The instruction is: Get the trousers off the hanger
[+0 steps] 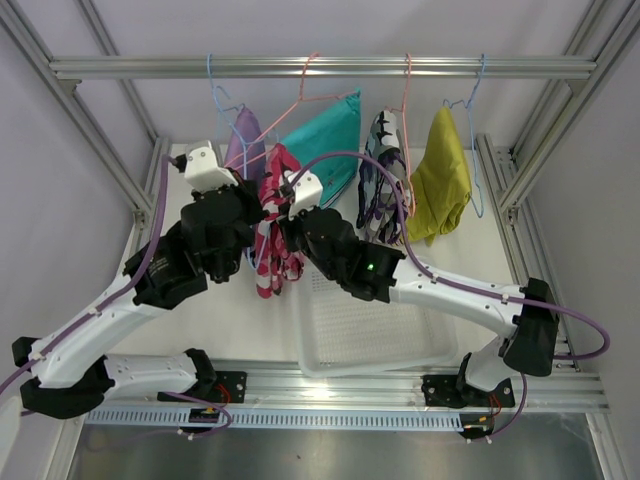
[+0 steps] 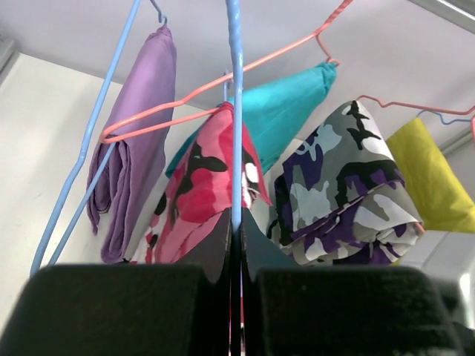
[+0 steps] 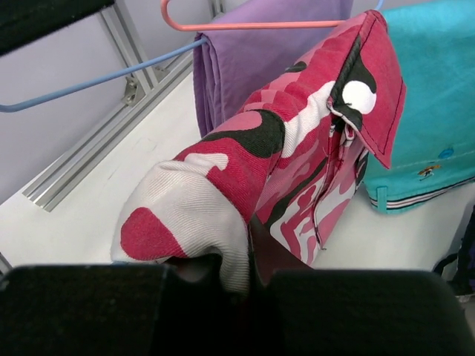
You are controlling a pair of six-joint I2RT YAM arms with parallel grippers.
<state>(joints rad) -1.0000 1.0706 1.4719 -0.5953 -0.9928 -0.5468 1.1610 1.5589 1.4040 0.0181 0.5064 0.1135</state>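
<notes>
Left fingers (image 2: pixel 126 311), left wrist view: pressed together on a thin blue wire hanger (image 2: pixel 236 111), whose wire runs straight up from between them. Just behind it hang the pink-black-white camouflage cloth trousers (image 2: pixel 200 193), between the plain lilac cloth trousers (image 2: pixel 137 148) and the plain teal cloth trousers (image 2: pixel 282 111). I cannot tell which wire carries them.

Right wrist view: right fingers (image 3: pixel 356 311) narrow, pinching the camouflage pair's lower fold.

Top view: both my arms meet at that pair, above the bench (image 1: pixel 240 330). A white mesh tray (image 1: pixel 370 330) lies below.

Judgement: brace the wire with the left and draw the fold down and off slowly. Watch for snagging on the neighbouring garments.
</notes>
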